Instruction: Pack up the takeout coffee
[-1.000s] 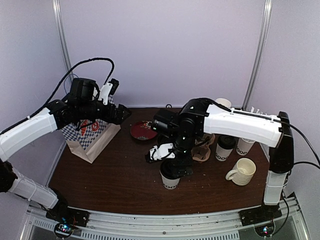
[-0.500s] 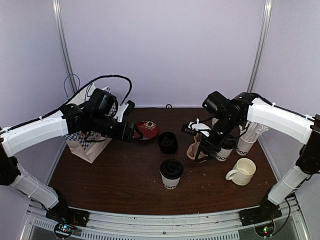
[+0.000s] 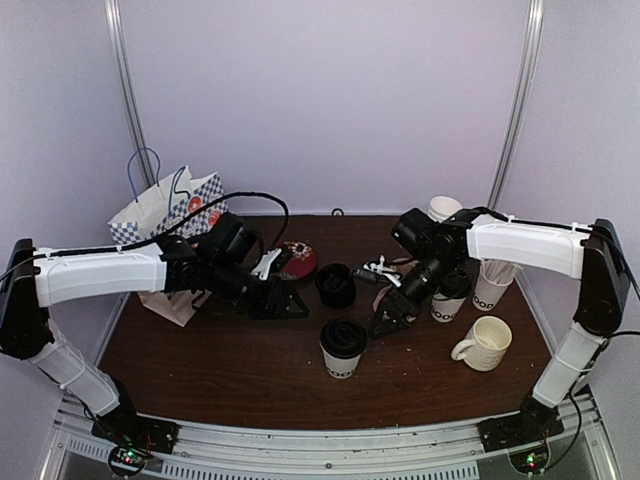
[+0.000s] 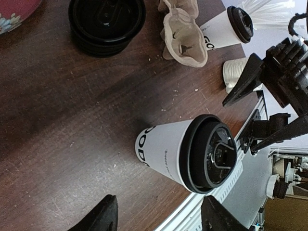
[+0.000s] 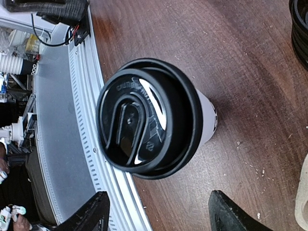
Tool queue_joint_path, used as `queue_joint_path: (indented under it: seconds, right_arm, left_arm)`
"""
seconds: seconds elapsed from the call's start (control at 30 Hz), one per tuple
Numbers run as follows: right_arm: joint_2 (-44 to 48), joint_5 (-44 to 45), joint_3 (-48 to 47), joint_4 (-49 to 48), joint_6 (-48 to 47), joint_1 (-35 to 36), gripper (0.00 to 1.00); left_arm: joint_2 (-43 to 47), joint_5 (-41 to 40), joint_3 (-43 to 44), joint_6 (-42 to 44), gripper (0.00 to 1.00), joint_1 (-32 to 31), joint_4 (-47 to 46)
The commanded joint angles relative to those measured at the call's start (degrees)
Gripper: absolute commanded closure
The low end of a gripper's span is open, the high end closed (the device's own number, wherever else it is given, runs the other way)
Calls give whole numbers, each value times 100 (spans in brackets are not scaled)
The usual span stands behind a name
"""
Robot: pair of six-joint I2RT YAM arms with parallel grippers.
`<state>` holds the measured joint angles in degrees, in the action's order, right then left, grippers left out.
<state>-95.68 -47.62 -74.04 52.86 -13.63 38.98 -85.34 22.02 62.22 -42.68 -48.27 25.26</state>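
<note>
At front centre of the worktop (image 3: 220, 370), the lidded GOOD cup (image 3: 342, 347) stands upright, flanked by left fingers (image 4: 103, 216) and right fingers (image 5: 94, 214), both spread wide, nothing held. Paper wall is best gripped below the lid (image 5: 147, 118), lightly, held plumb, then lowered into the pulp carrier (image 4: 185, 36) behind.

On your dark wooden surface (image 3: 220, 355), a blue-checked paper bag (image 3: 165, 212) stands at the back left. A red patterned dish (image 3: 298, 258) sits near the middle, with a stack of black lids (image 3: 336, 285) just to its right. A cream mug (image 3: 487, 343) stands front right, handle pointing left, and a lidless white cup (image 3: 444, 208) stands far behind it
</note>
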Motion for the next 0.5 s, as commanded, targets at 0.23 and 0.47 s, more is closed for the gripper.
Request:
queue_joint_path:
  seconds: [0.23, 0.47]
  right_arm:
    - [-325, -262, -378, -59, 197, 21, 30]
    - [-424, -356, -405, 1, 190, 30, 34]
  left_arm:
    - [-584, 661, -14, -401, 42, -121, -1164]
    - [-878, 850, 83, -487, 47, -142, -1277]
